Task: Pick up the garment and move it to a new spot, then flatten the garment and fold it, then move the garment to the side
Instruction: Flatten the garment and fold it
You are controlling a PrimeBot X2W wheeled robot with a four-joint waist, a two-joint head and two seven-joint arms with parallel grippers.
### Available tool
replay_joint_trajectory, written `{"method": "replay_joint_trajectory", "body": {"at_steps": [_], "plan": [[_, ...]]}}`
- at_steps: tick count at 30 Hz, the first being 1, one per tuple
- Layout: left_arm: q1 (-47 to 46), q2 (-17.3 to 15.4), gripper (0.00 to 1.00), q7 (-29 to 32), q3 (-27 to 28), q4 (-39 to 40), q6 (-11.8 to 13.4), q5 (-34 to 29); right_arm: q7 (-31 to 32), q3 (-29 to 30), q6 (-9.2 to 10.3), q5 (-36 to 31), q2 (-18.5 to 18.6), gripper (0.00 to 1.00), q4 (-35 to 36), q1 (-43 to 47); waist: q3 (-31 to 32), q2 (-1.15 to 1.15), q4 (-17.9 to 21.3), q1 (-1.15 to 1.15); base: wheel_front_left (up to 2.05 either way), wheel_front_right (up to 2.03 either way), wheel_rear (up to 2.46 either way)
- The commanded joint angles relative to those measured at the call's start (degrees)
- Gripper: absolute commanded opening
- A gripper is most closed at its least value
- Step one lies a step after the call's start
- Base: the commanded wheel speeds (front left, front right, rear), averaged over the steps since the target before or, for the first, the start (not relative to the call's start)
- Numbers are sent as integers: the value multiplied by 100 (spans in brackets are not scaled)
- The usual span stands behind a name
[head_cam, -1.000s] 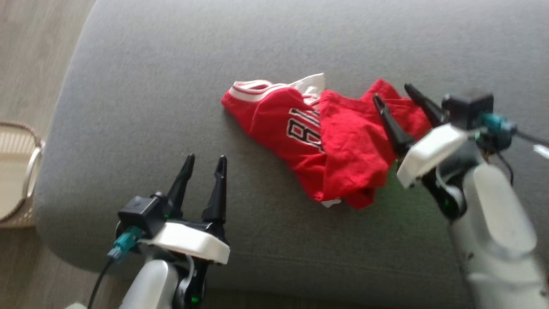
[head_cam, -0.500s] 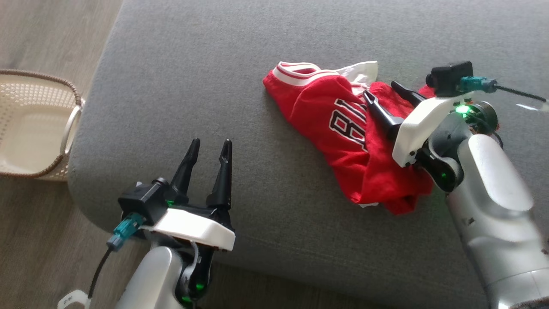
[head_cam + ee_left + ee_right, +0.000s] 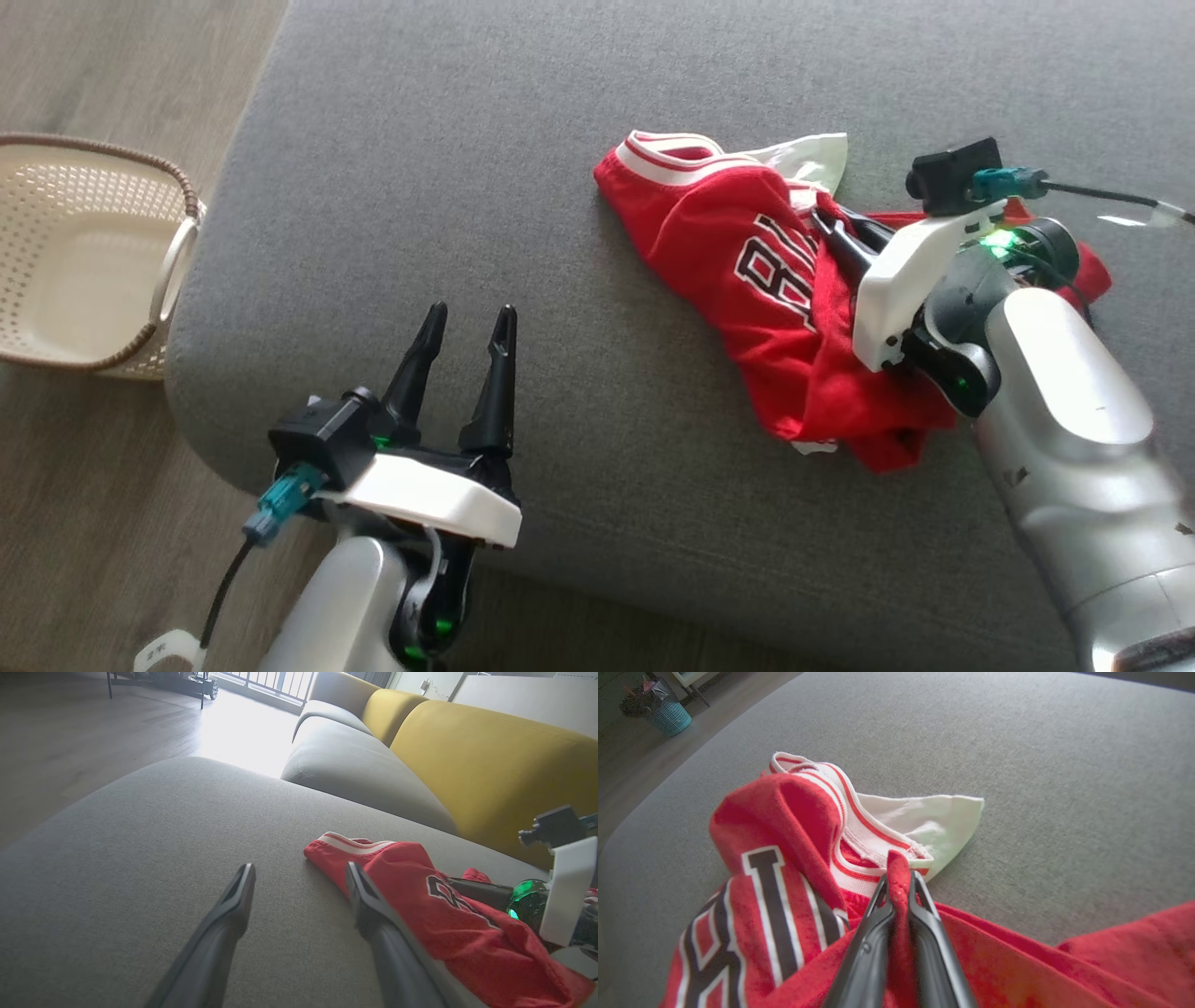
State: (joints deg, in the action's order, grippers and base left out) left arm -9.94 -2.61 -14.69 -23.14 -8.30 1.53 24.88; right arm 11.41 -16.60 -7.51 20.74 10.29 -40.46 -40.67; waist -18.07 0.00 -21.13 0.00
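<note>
Red basketball jersey, white-and-red striped trim, black letters edged in white, white inner panel poking out at the far side, crumpled in a loose heap on the grey sofa cushion, one raised fold pinched in the right gripper

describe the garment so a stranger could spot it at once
Find the big grey sofa cushion; toward its right side lies a crumpled garment. It alone is bright red, with white-striped trim and black-and-white lettering, and the right gripper is pinched shut on a fold of it.
</note>
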Motion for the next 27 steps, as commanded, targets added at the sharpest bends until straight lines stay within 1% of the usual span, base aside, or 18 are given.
{"method": "replay_joint_trajectory", "body": {"at_steps": [1,7,11,15,19,24,26,27], "plan": [[-183,-27,100,-30,229,163,30,-5,-132,-99,2,-10,-54,0,175,-190,47,0,37,0,0,0,0],[-148,-27,100,-30,306,115,-1,-96,-573,29,2,-128,3,0,215,-281,267,0,230,0,0,0,0],[-100,-27,100,-30,347,85,-25,-157,-719,156,2,-233,36,0,266,-445,460,0,351,0,0,0,0],[-26,-27,100,-30,400,64,-38,-198,-799,205,2,-339,89,0,302,-799,648,0,434,0,0,0,0],[33,-27,100,-30,401,50,-64,-210,-953,157,2,-445,128,0,219,-1351,770,0,420,0,0,0,0],[84,-27,100,-30,400,84,-50,-180,-1216,59,2,-526,103,0,-177,-2052,803,0,321,0,0,0,0],[121,-27,100,-31,411,90,-48,-177,-1166,-50,2,-546,104,0,-506,-2194,802,0,287,0,0,0,0],[149,-27,100,-31,412,88,-50,-170,-1166,-175,2,-590,141,0,-837,-2233,792,0,244,0,0,0,0]]}}
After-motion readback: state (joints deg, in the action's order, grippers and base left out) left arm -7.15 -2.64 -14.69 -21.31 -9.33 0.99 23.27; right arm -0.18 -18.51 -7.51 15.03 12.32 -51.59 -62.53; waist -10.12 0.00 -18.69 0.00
